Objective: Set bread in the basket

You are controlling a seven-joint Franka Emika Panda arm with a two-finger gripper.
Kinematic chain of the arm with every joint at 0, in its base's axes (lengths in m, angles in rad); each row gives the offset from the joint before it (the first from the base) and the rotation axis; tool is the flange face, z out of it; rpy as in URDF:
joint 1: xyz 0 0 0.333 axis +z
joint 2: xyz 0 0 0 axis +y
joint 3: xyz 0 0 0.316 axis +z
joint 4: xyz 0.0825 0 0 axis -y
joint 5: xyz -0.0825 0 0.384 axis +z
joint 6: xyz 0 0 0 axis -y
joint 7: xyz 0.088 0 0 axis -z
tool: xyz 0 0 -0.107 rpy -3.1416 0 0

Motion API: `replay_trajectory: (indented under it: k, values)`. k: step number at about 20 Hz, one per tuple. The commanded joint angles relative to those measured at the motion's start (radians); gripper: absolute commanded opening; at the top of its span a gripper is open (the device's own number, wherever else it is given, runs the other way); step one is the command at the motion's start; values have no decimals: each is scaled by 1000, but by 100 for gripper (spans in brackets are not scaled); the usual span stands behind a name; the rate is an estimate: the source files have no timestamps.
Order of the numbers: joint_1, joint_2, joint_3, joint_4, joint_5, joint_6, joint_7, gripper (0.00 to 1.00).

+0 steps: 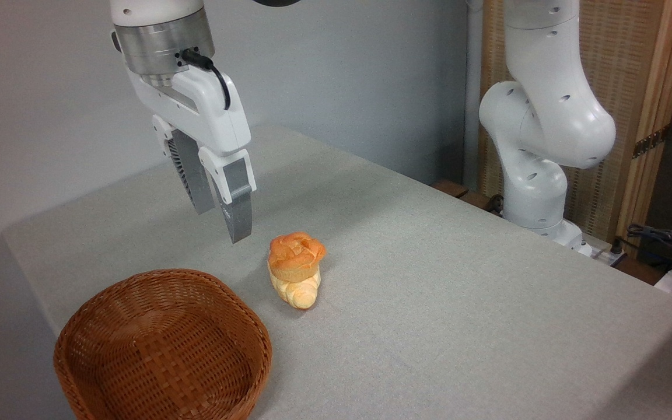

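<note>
The bread [296, 253], a small orange-brown bun with a knotted top, rests on top of a pale yellow ridged roll [299, 293] near the middle of the table. The brown wicker basket [252, 345] stands at the front left with nothing in it. My gripper [223, 224] hangs in the air above the table, to the left of the bread and a little higher, behind the basket. Its fingers point down, stand wide apart and hold nothing.
The grey table [458, 303] drops off at its left and front edges. The arm's white base [537, 192] stands at the back right, in front of a slatted wooden screen [645, 87]. Cables [662, 239] lie at the far right.
</note>
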Motion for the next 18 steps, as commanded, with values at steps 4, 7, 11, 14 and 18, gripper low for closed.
replay_trajectory:
  k: [4, 7, 11, 14, 18]
  values:
    - [-11, 7, 17, 27, -18, -37, -7, 100]
    - [-11, 7, 17, 27, -18, -39, -7, 100]
    - [-11, 6, 17, 27, -18, -47, -4, 100]
    - [-11, 4, 17, 27, -17, -54, -4, 100]
    - [-11, 4, 17, 27, -11, -77, -4, 100]
